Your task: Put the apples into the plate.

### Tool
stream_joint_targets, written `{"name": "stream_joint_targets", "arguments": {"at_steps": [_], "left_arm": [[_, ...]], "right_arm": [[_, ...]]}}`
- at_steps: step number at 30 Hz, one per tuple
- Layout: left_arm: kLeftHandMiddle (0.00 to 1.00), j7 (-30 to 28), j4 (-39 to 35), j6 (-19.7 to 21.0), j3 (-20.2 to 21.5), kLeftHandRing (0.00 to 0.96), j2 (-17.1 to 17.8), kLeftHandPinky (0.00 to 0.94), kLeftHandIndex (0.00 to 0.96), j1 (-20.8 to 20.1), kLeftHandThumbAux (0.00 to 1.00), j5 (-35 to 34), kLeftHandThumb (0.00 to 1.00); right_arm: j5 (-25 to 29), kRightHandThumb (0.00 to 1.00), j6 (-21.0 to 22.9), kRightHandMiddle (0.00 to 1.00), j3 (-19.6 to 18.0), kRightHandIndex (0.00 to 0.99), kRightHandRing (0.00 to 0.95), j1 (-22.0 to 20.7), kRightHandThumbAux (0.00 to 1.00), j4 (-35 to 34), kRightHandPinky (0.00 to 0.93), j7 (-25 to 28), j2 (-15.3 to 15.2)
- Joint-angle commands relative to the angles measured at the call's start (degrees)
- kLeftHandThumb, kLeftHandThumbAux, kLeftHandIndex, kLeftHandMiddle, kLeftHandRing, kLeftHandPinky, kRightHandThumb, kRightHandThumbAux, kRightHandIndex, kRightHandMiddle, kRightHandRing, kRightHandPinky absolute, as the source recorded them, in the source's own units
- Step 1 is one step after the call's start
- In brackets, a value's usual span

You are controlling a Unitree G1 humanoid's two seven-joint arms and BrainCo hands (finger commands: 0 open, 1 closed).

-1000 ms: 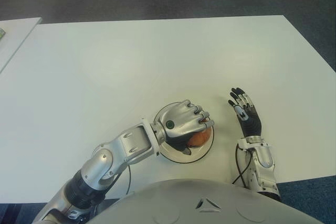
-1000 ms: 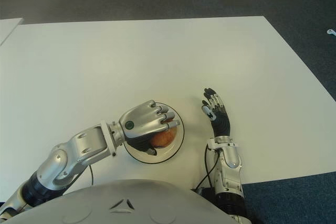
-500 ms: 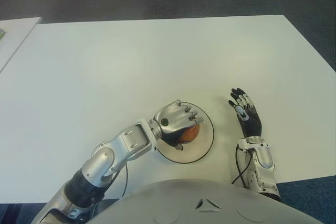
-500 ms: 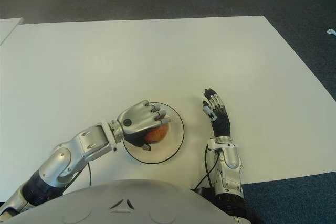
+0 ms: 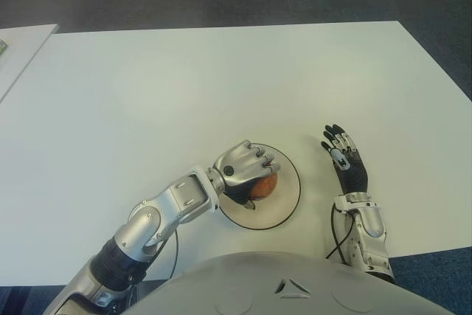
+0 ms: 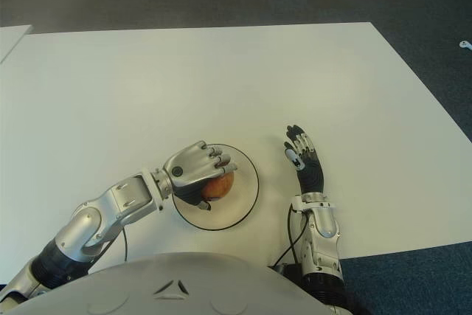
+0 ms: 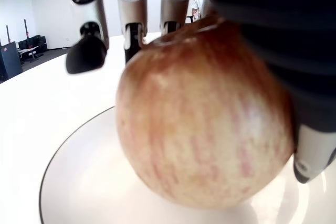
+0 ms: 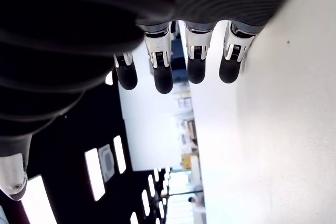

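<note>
A red-yellow apple sits on the white, black-rimmed plate near the table's front edge. My left hand covers it from above, fingers curled around it; in the left wrist view the apple's underside touches the plate. A bit of the apple shows under the fingers. To the right of the plate shows my right hand, palm sideways with its fingers stretched out and holding nothing.
The white table stretches far behind the plate. Its right edge borders dark carpet. A second white surface shows at the far left.
My left hand has carried the apple leftwards over the plate and lowered it onto the plate's middle. The right hand has not moved.
</note>
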Motion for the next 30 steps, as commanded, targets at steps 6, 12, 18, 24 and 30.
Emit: {"name": "stream_joint_targets", "arguments": {"at_steps": [6, 12, 18, 24, 30], "left_arm": [[0.828, 5.7, 2.3, 0.4, 0.5, 0.83, 0.1, 0.846, 0.443, 0.8, 0.695, 1.3, 0.733], [0.82, 8.1, 2.8, 1.1, 0.3, 0.831, -0.5, 0.822, 0.444, 1.1, 0.693, 1.7, 0.74], [0.748, 11.3, 3.6, 2.2, 0.7, 0.738, -2.1, 0.665, 0.432, 2.5, 0.694, -0.1, 0.705], [0.2, 9.9, 3.6, 3.2, 0.5, 0.16, -2.6, 0.149, 0.195, 3.1, 0.36, -1.0, 0.265], [0.017, 7.9, 2.8, 3.6, 0.3, 0.013, -2.9, 0.012, 0.016, 2.8, 0.272, -2.0, 0.095]], "right_arm": [[-0.1, 0.225, 1.6, 0.143, 0.0, 0.117, 0.068, 1.4, 0.507, 0.9, 0.039, -0.3, 0.5], [0.1, 0.221, 2.0, 0.142, -0.1, 0.116, 0.068, 1.4, 0.504, 0.8, 0.033, -0.4, 0.6], [0.0, 0.225, 1.9, 0.139, -0.1, 0.117, 0.066, 1.4, 0.513, 0.9, 0.032, -0.6, 0.7], [0.1, 0.227, 2.3, 0.153, 0.1, 0.123, 0.073, 1.4, 0.516, 0.6, 0.04, -0.1, 0.4], [0.3, 0.225, 2.8, 0.152, 0.1, 0.123, 0.072, 1.3, 0.504, 0.6, 0.029, -0.2, 0.5]]}}
